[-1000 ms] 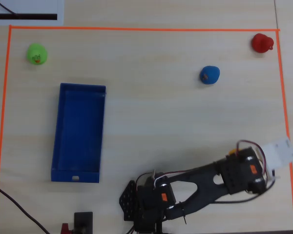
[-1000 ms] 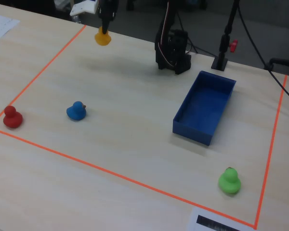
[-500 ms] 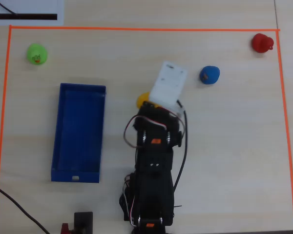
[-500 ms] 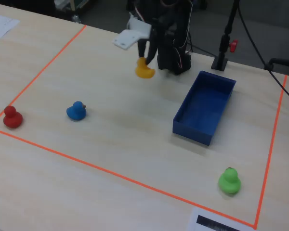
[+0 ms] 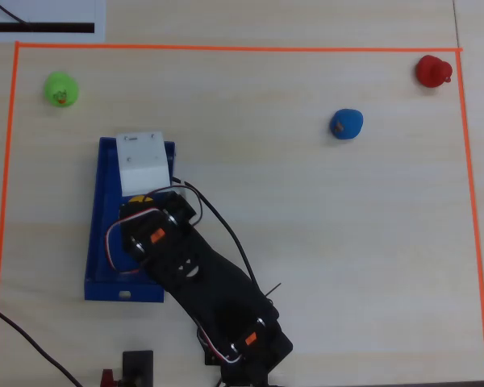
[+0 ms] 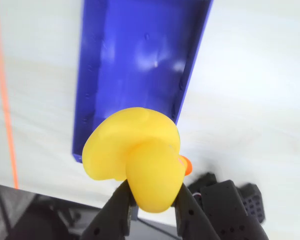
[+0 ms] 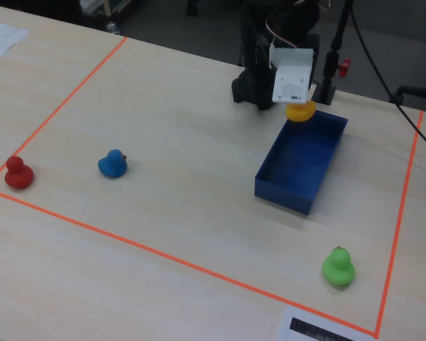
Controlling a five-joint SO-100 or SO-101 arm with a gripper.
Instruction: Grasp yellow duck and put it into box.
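Yellow duck (image 6: 135, 157) fills the wrist view, pinched between two dark fingers (image 6: 121, 210) of the hand (image 6: 152, 212), which is closed snugly on the toy's body, orange beak poking out to the right. Beyond it lies the box (image 6: 140, 55), deep blue, its floor bare. From the fixed view, the duck (image 7: 299, 111) hangs under the white wrist housing (image 7: 292, 78), held over the far end of the box (image 7: 298, 188), clear of the floor. Overhead, the arm (image 5: 202, 282) reaches across the box (image 5: 105, 242) from the lower right, and the duck is all but hidden there. Around the tabletop (image 5: 306, 242), inside the orange tape outline (image 5: 226, 47), sit a green duck (image 5: 61, 89), a blue duck (image 5: 346, 124) and a red duck (image 5: 432, 71), all well apart from the box.
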